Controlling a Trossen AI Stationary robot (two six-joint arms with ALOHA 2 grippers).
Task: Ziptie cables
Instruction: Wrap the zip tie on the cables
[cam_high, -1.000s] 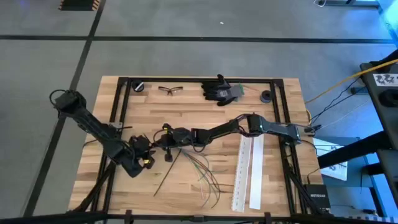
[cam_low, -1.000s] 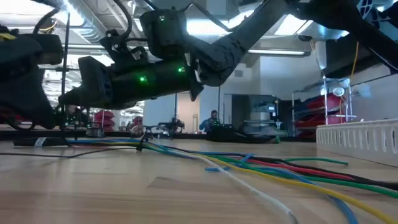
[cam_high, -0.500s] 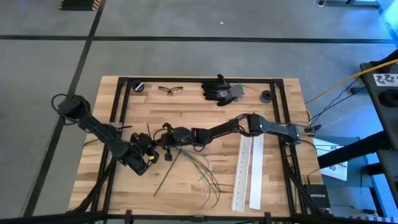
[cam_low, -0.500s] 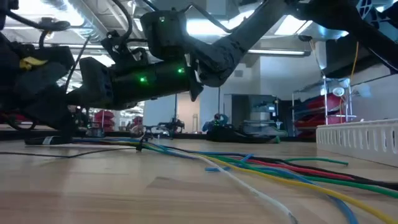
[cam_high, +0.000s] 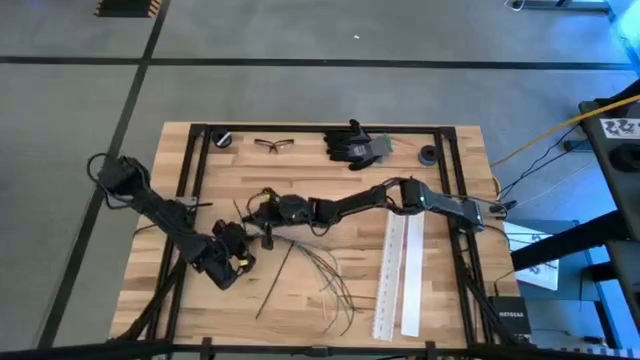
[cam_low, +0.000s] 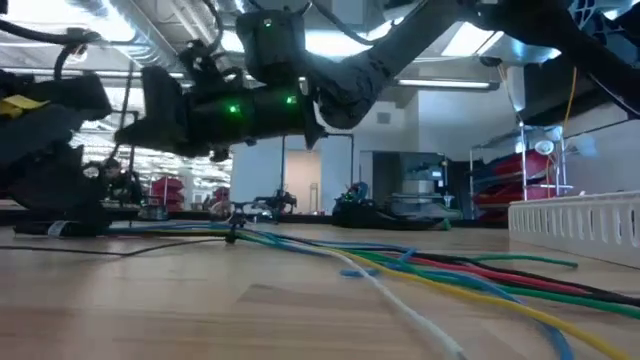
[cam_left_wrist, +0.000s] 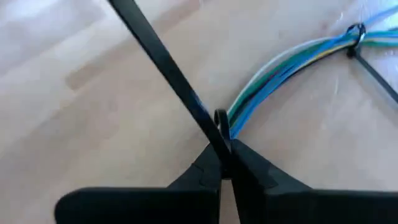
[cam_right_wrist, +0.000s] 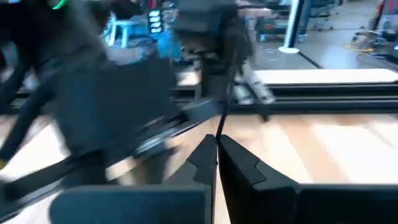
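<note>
My left gripper (cam_left_wrist: 225, 163) pinches the black ziptie (cam_left_wrist: 163, 73) | right gripper (cam_right_wrist: 217, 149) clamps a ziptie strap | risk: strap slips, cables (cam_left_wrist: 280, 62) loosen.

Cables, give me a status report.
Left gripper shut on black ziptie. Right gripper shut on a thin black strand. Cables bundled on table, one tie already on. Nothing blocking.
</note>
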